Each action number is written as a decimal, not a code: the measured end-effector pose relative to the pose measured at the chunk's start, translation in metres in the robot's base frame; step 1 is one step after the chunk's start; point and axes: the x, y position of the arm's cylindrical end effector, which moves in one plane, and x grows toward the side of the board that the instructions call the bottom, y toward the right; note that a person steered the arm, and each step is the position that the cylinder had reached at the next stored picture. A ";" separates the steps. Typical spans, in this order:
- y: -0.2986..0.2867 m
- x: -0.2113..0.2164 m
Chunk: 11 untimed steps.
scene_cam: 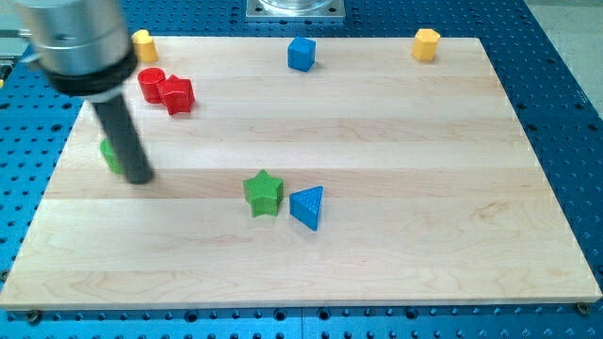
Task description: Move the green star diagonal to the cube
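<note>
The green star (263,193) lies on the wooden board (396,226), a little below its middle. A blue triangular block (308,206) sits right next to the star on its right. The blue cube (301,54) stands near the view's top edge, well above the star. My tip (138,177) rests on the board at the view's left, far left of the star. The rod partly hides another green block (111,155), whose shape I cannot make out.
A red cylinder (151,84) and a red star-like block (176,95) touch at the upper left. A yellow block (143,44) sits at the top left corner. A yellow hexagonal block (426,43) sits at the top right.
</note>
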 end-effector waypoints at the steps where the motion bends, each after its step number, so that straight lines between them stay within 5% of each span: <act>1: 0.017 -0.015; 2: 0.097 -0.012; 5: 0.118 -0.049; 6: 0.051 -0.043; 8: 0.042 -0.082; 10: 0.127 0.055; 11: 0.242 0.048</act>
